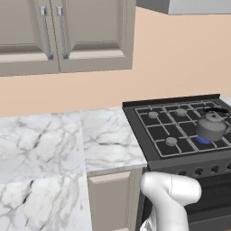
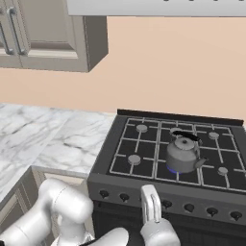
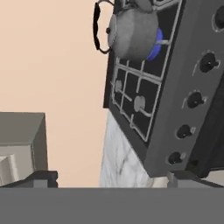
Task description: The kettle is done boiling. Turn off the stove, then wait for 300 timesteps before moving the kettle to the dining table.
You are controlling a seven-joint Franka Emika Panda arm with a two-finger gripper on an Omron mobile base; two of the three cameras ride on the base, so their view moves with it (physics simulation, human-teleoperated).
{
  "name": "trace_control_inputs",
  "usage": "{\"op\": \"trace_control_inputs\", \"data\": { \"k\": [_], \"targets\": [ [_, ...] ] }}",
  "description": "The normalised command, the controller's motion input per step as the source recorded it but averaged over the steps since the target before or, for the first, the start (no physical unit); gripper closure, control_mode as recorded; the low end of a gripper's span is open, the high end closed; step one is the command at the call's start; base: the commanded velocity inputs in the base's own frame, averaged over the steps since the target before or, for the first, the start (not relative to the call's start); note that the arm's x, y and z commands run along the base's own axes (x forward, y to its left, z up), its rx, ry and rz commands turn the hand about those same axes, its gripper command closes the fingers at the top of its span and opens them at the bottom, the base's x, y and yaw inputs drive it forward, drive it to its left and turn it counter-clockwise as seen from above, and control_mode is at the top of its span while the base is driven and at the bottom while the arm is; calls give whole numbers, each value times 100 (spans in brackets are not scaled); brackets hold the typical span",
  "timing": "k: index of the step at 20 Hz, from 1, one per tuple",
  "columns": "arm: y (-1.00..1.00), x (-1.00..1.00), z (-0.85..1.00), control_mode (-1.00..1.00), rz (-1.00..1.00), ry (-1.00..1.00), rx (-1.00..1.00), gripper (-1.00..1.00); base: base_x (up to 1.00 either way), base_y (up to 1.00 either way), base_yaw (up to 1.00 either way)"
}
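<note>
**Kettle on a lit burner, arm low before the knob row**

The small squat grey metal kettle point(image 2: 182, 154) with its thin black arched handle and knobbed lid stands upright on the black grid grates of the black gas stove point(image 2: 144, 144), over a front burner in the middle of the range. A blue flame point(image 2: 171, 169) shows under its base, also visible in the left base view point(image 1: 203, 140) and in the hand view point(image 3: 155, 46). In the hand view, which is rolled on its side, the kettle point(image 3: 131, 33) sits at the top of the picture, above the stove's front panel.

A row of black front knobs point(image 2: 166, 204) runs along the stove's front edge; in the hand view the same knobs point(image 3: 192, 100) run down the right side. No brand, label or readable writing can be made out on the stove, the kettle or the cabinets.

The white marble surface point(image 1: 49, 144) with grey veins lies to the left of the stove, touching its side, with beige wall cabinets point(image 1: 63, 36) above it.

The white arm rises in front of the stove's front panel in both base views. In the hand view the two dark finger tips of the gripper point(image 3: 111, 178) stand far apart at the lower corners: the jaws are wide open and hold nothing.
</note>
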Motion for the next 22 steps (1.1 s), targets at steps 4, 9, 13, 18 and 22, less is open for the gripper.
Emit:
{"op": "trace_control_inputs", "data": {
  "k": [4,9,13,18,22],
  "targets": [
    [-24,12,-33,-100,-11,7,24,-100,0,0,0],
    [-16,35,-27,-100,-10,9,19,-100,0,0,0],
    [-18,34,-38,-100,-10,7,19,-100,0,0,0],
    [-16,16,-43,-100,-10,0,16,-100,0,0,0],
    [-16,25,-37,-100,-12,0,10,-100,0,0,0]
  ]
}}
